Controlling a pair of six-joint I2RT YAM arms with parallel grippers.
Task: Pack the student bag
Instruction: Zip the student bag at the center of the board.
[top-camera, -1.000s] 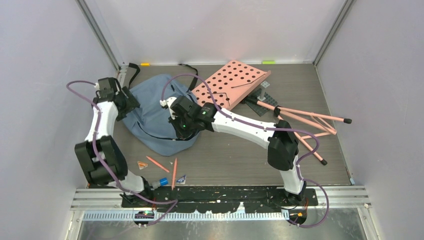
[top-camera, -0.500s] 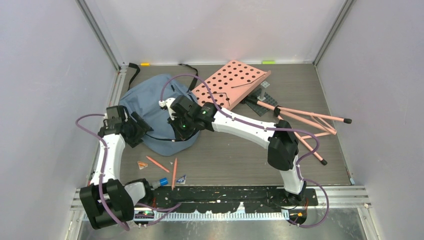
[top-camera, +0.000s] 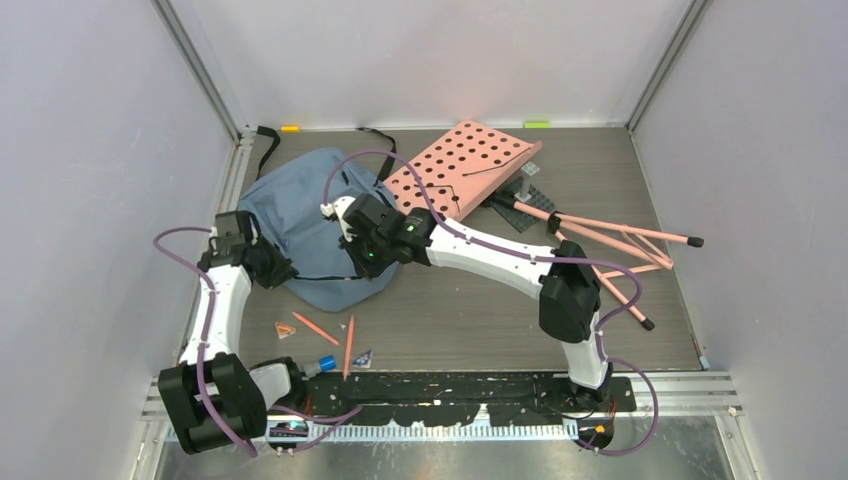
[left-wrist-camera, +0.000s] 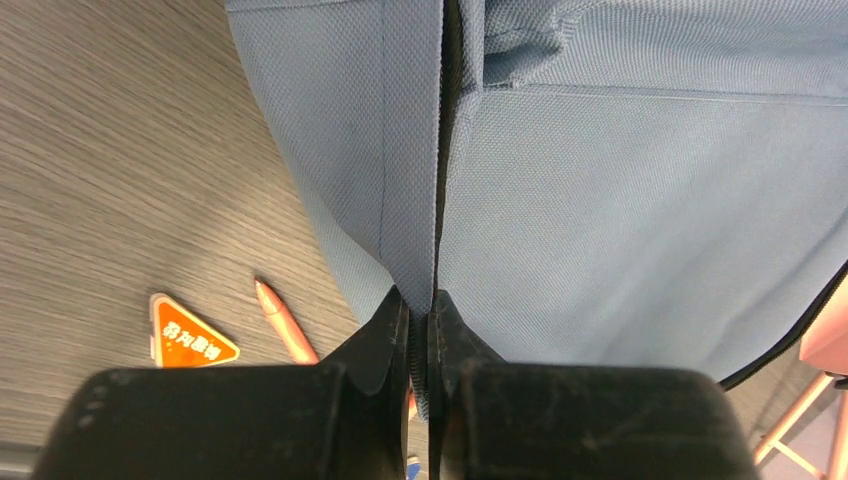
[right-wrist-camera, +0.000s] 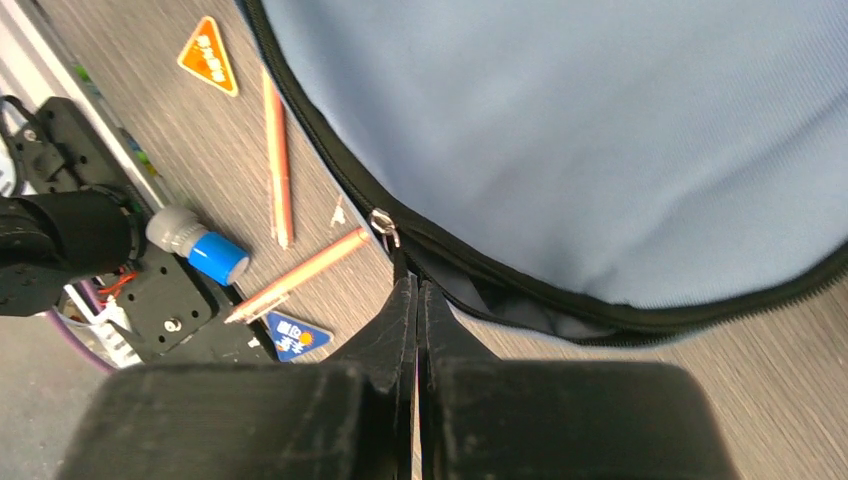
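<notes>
The student bag (top-camera: 300, 210), dusty-blue fabric with black zipper edging, lies flat at the left of the table. My left gripper (top-camera: 283, 272) is at its near-left edge; in the left wrist view the left gripper (left-wrist-camera: 420, 305) is shut on a fold of the bag (left-wrist-camera: 620, 180) along its black zipper seam. My right gripper (top-camera: 352, 262) sits at the bag's near-right edge. In the right wrist view the right gripper (right-wrist-camera: 416, 290) is shut on the black pull tab hanging from the metal zipper slider (right-wrist-camera: 383, 225), and the zipper gapes slightly beside it.
Two orange pencils (top-camera: 315, 328) (top-camera: 348, 345), an orange triangle (top-camera: 285, 329), a blue triangle (top-camera: 362, 357) and a blue-capped cylinder (top-camera: 325, 363) lie near the front edge. A pink perforated board (top-camera: 460, 165) and a pink-legged stand (top-camera: 610, 240) lie at the back right.
My left arm has swung from the bag's far-left side to its near-left edge, and its jaws have shut on the fabric. The right arm has stayed put.
</notes>
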